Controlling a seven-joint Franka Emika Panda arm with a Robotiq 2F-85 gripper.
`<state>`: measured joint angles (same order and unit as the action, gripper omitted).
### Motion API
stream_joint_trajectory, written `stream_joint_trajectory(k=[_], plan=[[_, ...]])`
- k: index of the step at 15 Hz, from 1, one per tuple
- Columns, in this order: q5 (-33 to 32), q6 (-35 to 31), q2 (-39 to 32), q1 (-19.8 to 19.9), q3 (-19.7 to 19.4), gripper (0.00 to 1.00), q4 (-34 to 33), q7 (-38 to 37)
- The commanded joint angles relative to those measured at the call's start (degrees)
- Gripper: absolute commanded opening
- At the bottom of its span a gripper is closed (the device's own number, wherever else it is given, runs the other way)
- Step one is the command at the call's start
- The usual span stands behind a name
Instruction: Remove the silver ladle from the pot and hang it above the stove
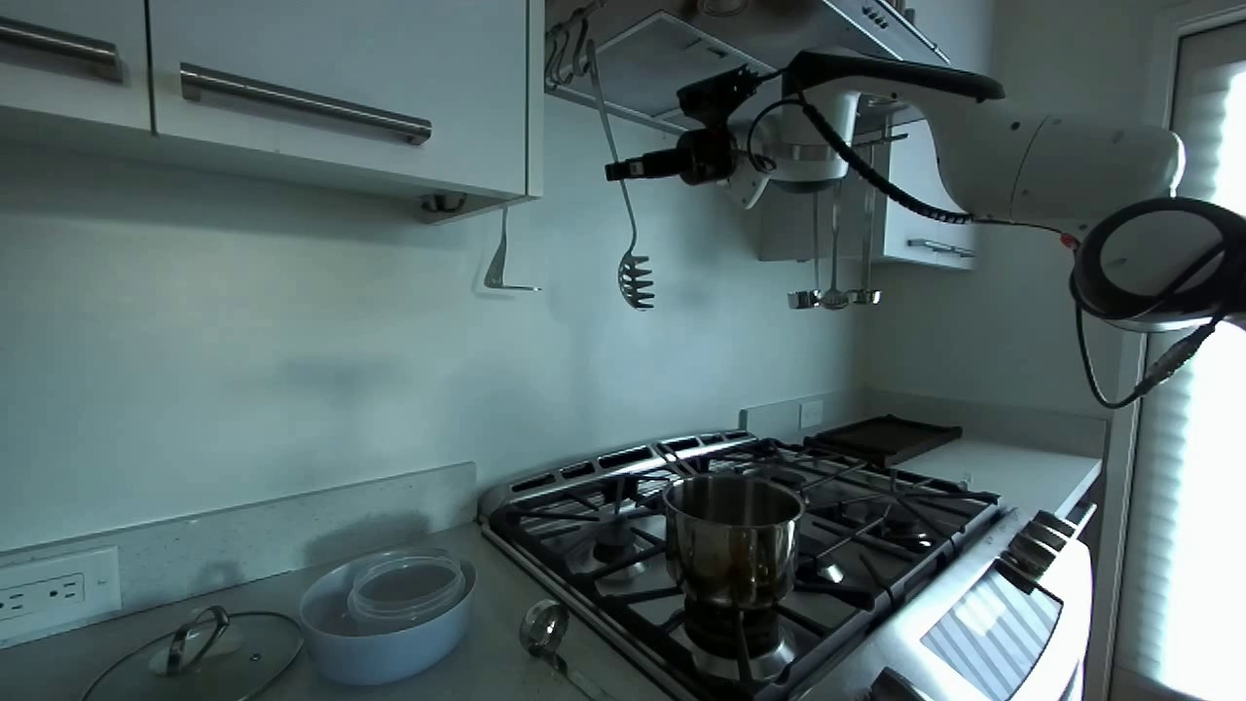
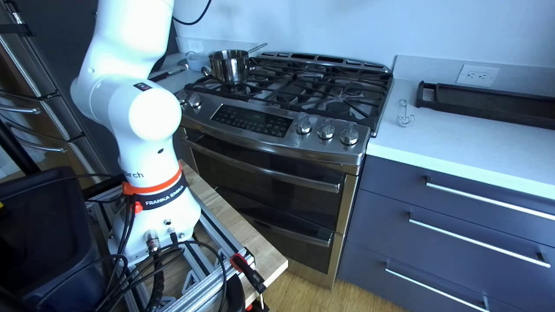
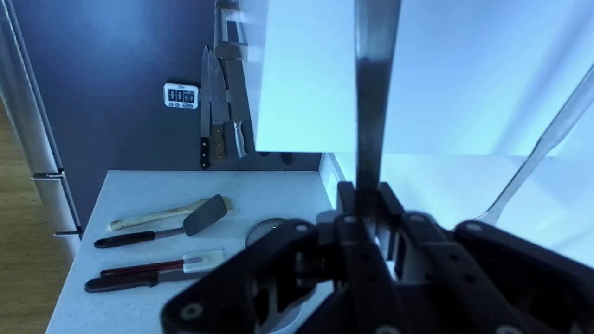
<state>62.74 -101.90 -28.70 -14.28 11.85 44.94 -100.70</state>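
the tool (image 3: pixel 367 195), drawn nearly together, pinches the slim handle of what is probably the task's silver ladle (image 1: pixel 630 275), a long piece with a toothed bowl, held bowl-down high over the stove (image 1: pixel 896 623). the grip sits partway along, presumably to leave the top end free for the hooks (image 1: pixel 580 49) under the hood (image 1: pixel 672 68); whether it sits on one cannot be told. the pot (image 1: pixel 735 555) stands on the stove with no ladle seen rising from it, so removal looks done. a round-bowled ladle (image 1: pixel 543 626) lies on the surface (image 1: pixel 465 674).

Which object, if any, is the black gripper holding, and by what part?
The gripper holds a toothed silver metal spoon partway down its long thin handle.
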Motion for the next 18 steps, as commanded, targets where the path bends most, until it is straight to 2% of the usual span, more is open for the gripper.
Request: stream_joint_trajectory(k=[1,18], plan=[[-1.42,1.48,-1.24,-0.04,0.44,0.03,-2.38,-1.91],[-1.73,1.1,-2.15,-1.02,0.6,0.03,-4.13,-1.49]])
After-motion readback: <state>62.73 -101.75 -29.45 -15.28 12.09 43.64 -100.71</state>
